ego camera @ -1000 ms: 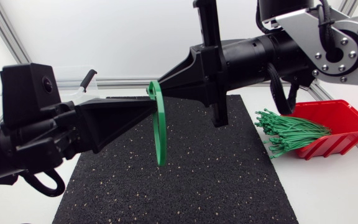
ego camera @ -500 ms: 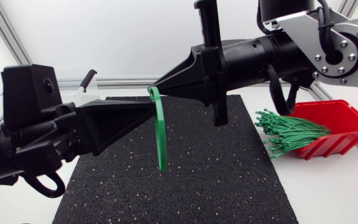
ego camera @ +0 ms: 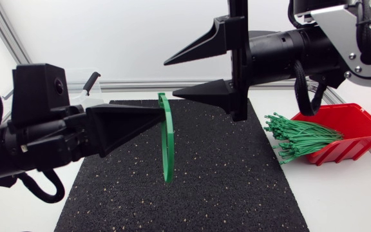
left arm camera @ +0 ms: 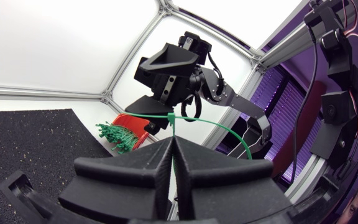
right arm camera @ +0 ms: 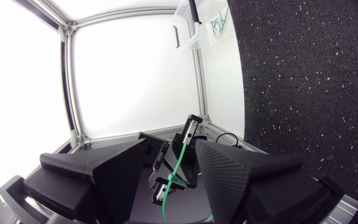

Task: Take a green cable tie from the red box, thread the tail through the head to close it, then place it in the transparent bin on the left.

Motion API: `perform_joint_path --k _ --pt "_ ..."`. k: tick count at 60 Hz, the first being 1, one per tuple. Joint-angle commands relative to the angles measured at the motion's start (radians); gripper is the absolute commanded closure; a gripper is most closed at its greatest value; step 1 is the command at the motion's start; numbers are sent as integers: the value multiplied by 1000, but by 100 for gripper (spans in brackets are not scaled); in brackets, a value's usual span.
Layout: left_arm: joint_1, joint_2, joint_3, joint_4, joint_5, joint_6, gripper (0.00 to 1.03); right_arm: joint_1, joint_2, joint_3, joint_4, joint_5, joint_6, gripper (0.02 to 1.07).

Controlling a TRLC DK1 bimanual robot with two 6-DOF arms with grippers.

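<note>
Freed by the right fingers (ego camera: 198, 48), now spread wide and pulled back, the looped green cable tie (ego camera: 166, 138) hangs above the black mat (ego camera: 224, 180), clamped at its upper end by the left fingers (ego camera: 127, 119), apparently for carrying to the transparent bin (ego camera: 76, 84).

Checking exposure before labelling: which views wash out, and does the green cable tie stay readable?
Head view: green looped cable tie stands clear against the black speckled mat. Both wrist views: white background blown out, fisheye bows straight edges, tie readable.
</note>
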Motion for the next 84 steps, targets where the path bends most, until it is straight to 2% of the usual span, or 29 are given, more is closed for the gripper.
perform_joint_path --k 1,9,15,26,36,48,51,55,68,74,79,84 --pt "8 9 50 -27 -14 3 100 -23 48 -28 -18 12 -47 18" --pt "11 15 72 -99 -52 40 100 -32 105 12 -202 122 -247 16" --pt "10 26 92 -165 -104 80 100 -34 114 26 -274 216 -353 9" --pt "20 47 141 -313 -241 203 100 -51 96 41 -383 383 -517 8" --pt "149 58 196 -457 -276 312 100 -69 60 58 -478 564 -681 7" --pt "387 81 231 -578 -288 482 100 -74 20 52 -558 855 -900 7" --pt "464 87 234 -578 -288 520 100 -74 11 44 -558 935 -954 7" --pt "542 104 239 -570 -301 579 100 -91 1 35 -572 975 -1015 7" --pt "774 257 308 -400 -360 669 100 -126 -85 -26 -553 1092 -1111 7" --pt "818 359 346 -260 -431 704 100 -129 -130 -63 -521 1124 -1127 7" --pt "847 429 398 -217 -456 707 100 -132 -162 -80 -521 1124 -1130 7" --pt "850 500 411 -87 -535 755 100 -129 -194 -97 -521 1141 -1137 7"
